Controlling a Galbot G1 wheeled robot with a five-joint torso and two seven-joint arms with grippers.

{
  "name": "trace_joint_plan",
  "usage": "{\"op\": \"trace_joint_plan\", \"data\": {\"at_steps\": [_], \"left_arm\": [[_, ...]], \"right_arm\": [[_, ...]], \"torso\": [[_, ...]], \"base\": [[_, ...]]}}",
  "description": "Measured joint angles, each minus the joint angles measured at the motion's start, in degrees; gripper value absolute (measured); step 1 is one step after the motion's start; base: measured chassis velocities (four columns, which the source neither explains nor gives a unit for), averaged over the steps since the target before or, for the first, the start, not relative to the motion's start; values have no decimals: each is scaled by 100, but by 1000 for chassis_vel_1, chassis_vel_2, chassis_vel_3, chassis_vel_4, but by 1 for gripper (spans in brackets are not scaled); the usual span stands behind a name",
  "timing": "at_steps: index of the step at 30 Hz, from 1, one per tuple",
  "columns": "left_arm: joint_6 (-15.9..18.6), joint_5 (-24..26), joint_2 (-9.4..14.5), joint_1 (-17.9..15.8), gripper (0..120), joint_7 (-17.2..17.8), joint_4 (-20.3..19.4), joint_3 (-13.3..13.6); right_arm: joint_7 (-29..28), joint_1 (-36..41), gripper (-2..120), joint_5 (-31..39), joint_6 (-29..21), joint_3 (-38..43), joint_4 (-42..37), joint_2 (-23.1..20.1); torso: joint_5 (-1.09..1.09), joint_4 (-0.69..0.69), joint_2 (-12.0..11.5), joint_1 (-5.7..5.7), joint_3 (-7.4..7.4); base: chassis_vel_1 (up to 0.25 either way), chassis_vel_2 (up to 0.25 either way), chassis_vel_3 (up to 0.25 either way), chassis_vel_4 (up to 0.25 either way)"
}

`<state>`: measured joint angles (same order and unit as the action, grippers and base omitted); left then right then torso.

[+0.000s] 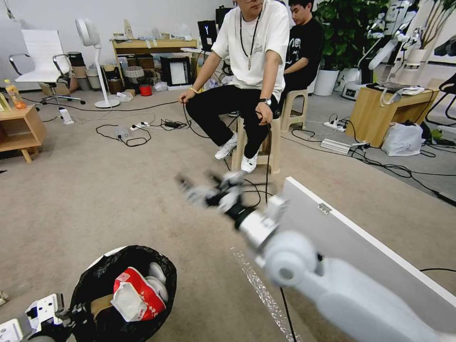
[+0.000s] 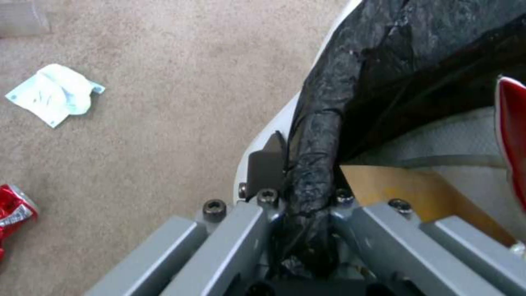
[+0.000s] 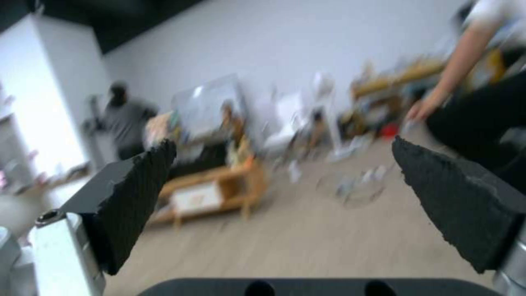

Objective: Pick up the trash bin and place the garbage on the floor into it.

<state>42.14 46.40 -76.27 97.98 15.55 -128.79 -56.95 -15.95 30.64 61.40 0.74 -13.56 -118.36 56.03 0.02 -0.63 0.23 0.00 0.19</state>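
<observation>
Right arm swinging fast, left arm nearly still; entries listed from the robot's left to its right.

Crumpled white-and-pale-blue tissue: lies flat on the beige-grey short-pile carpet floor, well apart from the bin, on the outer side of the left arm.

Crushed red-and-silver piece: on the carpet near the tissue, partly cut off at the edge of the left wrist view; its long axis cannot be told.

Left gripper: low at the robot's left, its fingers pinching the bag-wrapped rim of the bin, one outside the white wall, the other hidden on the inner side.

Small round white trash bin lined with crinkly black plastic: carried at the left gripper, mouth facing up. Contents: red-and-white snack packet, brown paper bag, white tissue.

Right gripper: stretched forward at mid-height over bare carpet, blurred, fingers spread wide with nothing between them.

Governing relation, as a judgement: both loose pieces lie to the left of the bin, on the far side of it from the free right gripper, so that arm must reach across, or the robot must turn, since the nearer left arm is occupied with the bin.
</observation>
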Motion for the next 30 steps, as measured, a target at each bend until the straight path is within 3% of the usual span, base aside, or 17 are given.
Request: {"op": "trace_joint_plan", "data": {"at_steps": [1, 8, 11, 15, 19, 30], "left_arm": [[0, -7, -3, 1, 1, -1, -8, 4], [0, -52, -75, 79, 1, -21, -57, -3], [0, -79, -114, 139, 1, -25, -94, -46], [0, -92, -161, 238, 1, -30, -200, -89], [0, -110, -190, 271, 1, -30, -243, -105], [0, -151, -244, 257, 1, -30, -342, 3]], "right_arm": [[-15, 177, 100, -191, 204, 413, -130, -121], [-14, 701, 100, -581, 538, 1353, -390, -359], [8, 909, 100, -753, 623, 1738, -481, -352], [63, 1460, 100, -1088, 710, 2470, -698, -317], [109, 1717, 100, -1305, 801, 2699, -703, -343], [-166, 3367, 100, -2788, 1189, 4030, -726, -250]], "torso": [[0, 0, 0, 0, 0], [0, -1, 0, 0, 0], [-1, 5, 0, 0, 0], [-1, -1, 0, 0, -1], [0, 4, 0, 0, 0], [-1, 1, 0, 0, -1]], "base": [[0, 0, 0, 0], [0, 0, 0, 0], [0, 0, 0, 0], [0, 0, 0, 0], [0, 0, 0, 0], [0, 0, 0, 0]]}}
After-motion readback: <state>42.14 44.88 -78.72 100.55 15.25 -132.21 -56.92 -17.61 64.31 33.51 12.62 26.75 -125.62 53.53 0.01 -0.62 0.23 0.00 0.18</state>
